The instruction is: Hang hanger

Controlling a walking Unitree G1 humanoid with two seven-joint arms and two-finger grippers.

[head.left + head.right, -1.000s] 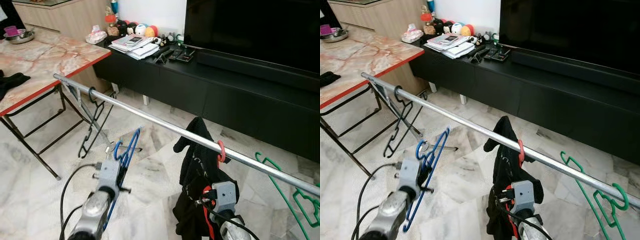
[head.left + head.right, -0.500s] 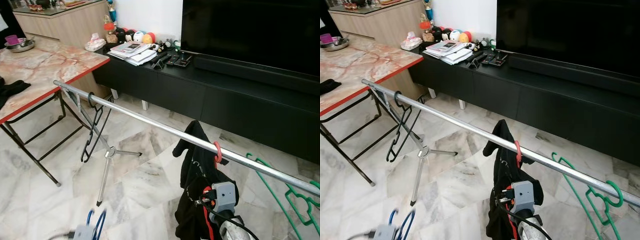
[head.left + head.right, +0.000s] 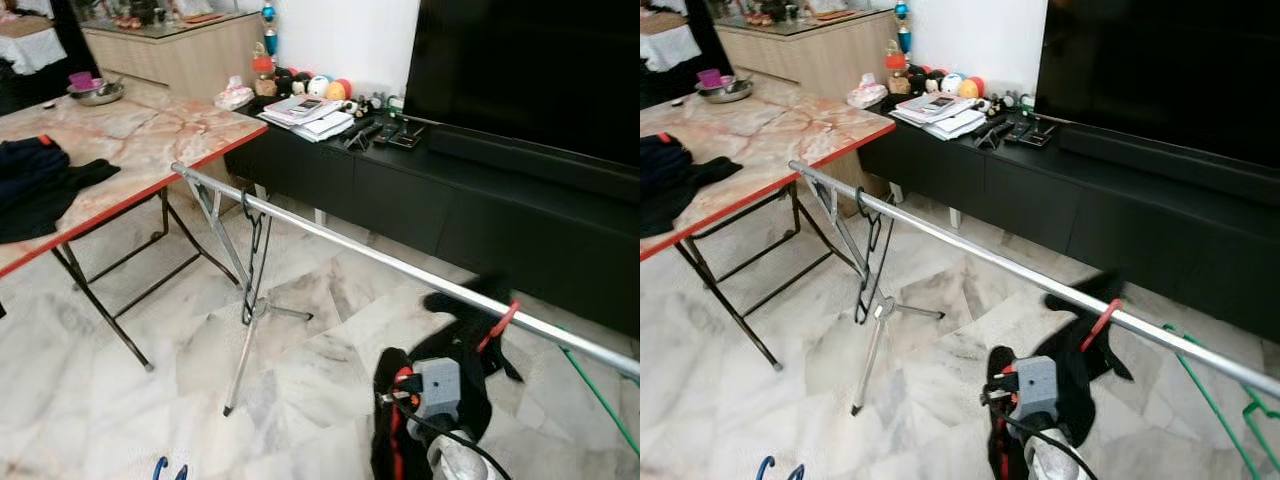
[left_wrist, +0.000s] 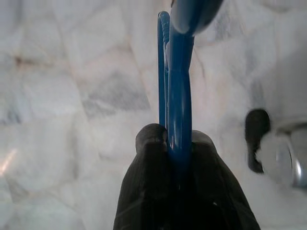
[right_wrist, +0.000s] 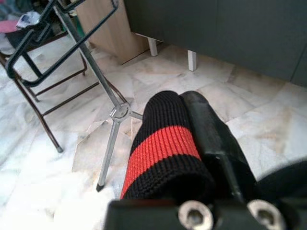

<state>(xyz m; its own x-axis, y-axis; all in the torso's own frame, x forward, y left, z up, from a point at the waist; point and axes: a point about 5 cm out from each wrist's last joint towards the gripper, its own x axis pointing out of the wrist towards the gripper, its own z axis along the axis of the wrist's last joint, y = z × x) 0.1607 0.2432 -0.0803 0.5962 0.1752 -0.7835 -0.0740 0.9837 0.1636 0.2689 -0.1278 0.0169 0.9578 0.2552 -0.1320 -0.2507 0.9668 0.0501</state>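
Left pincer (image 4: 180, 158) clamps blue hanger (image 4: 175, 96)

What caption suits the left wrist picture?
Left gripper clamps a blue hanger above the marble floor.

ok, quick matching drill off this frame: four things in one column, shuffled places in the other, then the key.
Things:
1. blue hanger
2. black hanger
3. green hanger
4. metal bowl

Places:
A. on the marble table
B. clamped in the left gripper
C. on the rail, near its stand
D. under the rail's right end

Pairs: 1-B, 2-C, 3-D, 4-A
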